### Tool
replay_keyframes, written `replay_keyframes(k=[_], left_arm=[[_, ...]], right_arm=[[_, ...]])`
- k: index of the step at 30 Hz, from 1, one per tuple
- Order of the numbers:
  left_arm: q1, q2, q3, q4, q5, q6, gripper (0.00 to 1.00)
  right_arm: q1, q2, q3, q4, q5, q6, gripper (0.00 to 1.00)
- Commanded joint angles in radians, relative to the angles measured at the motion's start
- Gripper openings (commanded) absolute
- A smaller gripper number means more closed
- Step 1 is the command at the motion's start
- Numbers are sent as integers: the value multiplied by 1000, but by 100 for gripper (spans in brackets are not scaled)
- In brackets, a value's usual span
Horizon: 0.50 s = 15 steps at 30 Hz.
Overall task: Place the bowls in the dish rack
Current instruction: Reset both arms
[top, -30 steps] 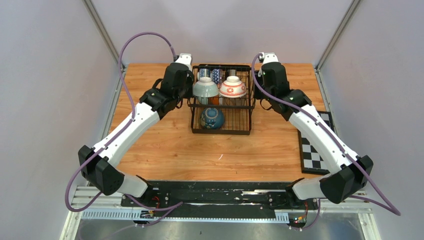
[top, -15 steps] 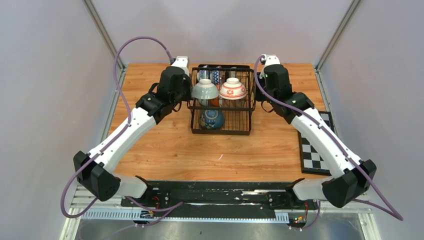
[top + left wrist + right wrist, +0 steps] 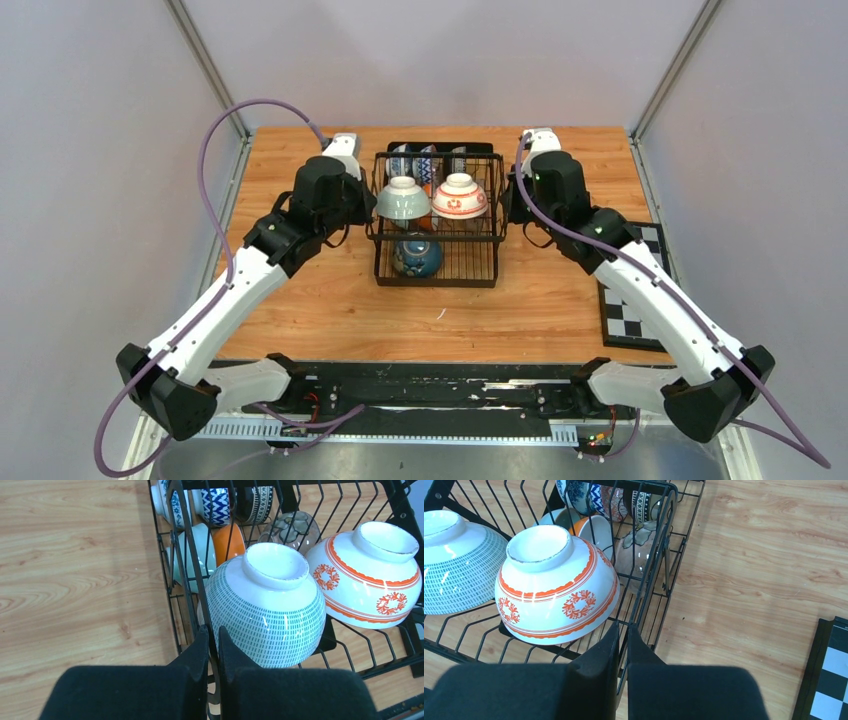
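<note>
Dish rack [image 3: 437, 268]: you find it at the middle of the table [image 3: 300, 290], toward the far half, with one gripper on each of its short sides.
Rack contact: you cannot tell from these views whether the dish rack's feet touch the wood.
Upper tier: two bowls sit upside down, side by side and touching. The green-striped bowl [image 3: 270, 610] is on your left and the red-patterned bowl [image 3: 556, 585] on your right.
Lower tier, near end: a dark blue bowl [image 3: 416, 258] lies on the slotted base, below the two upturned ones.
Lower tier, middle: a pale green bowl [image 3: 197, 555], an orange bowl [image 3: 229, 542] and a brown floral bowl [image 3: 641, 550] stand on edge in the slots.
Far end: blue-and-white bowls [image 3: 217, 505] stand in a row against the far wall of the rack.
Left gripper [image 3: 211, 632]: its fingers are pressed together on the upper rail of the rack's left side, just beside the green-striped bowl.
Right gripper [image 3: 622, 630]: its fingers pinch a wire of the rack's right side, just beside the red-patterned bowl.
Checkered board [image 3: 630, 300]: it lies flat at the table's right edge, well apart from the rack and partly under your right arm.
</note>
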Motion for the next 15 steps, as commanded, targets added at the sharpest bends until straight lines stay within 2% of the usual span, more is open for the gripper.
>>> replay_keyframes(k=[1,6,8,10,13,15], left_arm=[[6,-85,-23,-48,70,33,0],[6,-91,-41,-53,63,36,1],[6,-93,-43,-52,52,39,5],[6,-91,-38,-57,44,41,15],[6,-98,-28,-63,23,46,29],[6,-109,-22,-64,7,61,31]], right_arm=[[13,-60,-27,-14,45,-14,3],[14,-75,-29,-31,57,-12,3],[15,-79,-25,-40,64,-15,4],[15,-84,-20,-47,69,-23,8],[14,-100,-13,-52,79,-33,23],[15,-114,-10,-52,85,-41,35]])
